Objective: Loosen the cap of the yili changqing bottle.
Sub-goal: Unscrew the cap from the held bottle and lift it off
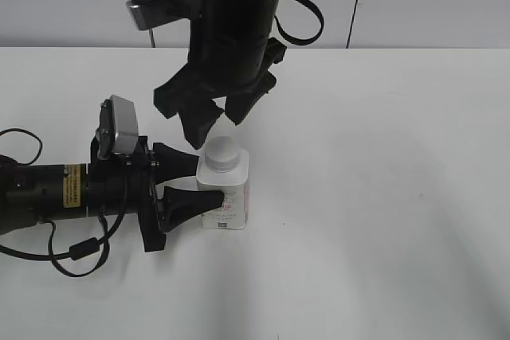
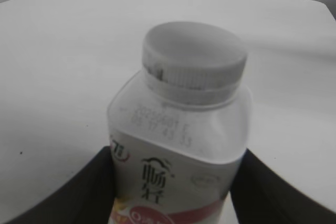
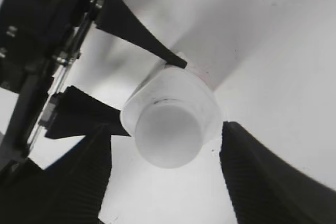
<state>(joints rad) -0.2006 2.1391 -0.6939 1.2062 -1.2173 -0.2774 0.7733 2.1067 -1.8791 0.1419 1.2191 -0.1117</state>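
Closest to the exterior camera is the left arm, lying low along the white table from the left edge, with a yellowish sticker on its black barrel that's too small to read. Its left gripper is clamped on the body of the yili changqing bottle, one black finger on the near face and one on the far side, so the bottle is pinned upright between them, roughly mid-table and a bit left of centre.

The left wrist view is where the print shows up. On the bottle shoulder there's a faint stamped date code in two lines, starts with something like "2025", the rest is too soft to make out. Below that the label has a small red logo at the left, two big black Chinese characters in the middle, a little oval mark on the right, and a pinkish band at the bottom with white text I can't read. The dark fingers press both lower sides.

The cap is white, ribbed around the rim, sitting on the neck.

Further back and above, the right gripper hangs over the cap, jaws spread and not touching it. From its own camera the cap sits between the two ribbed pads with gaps both sides.
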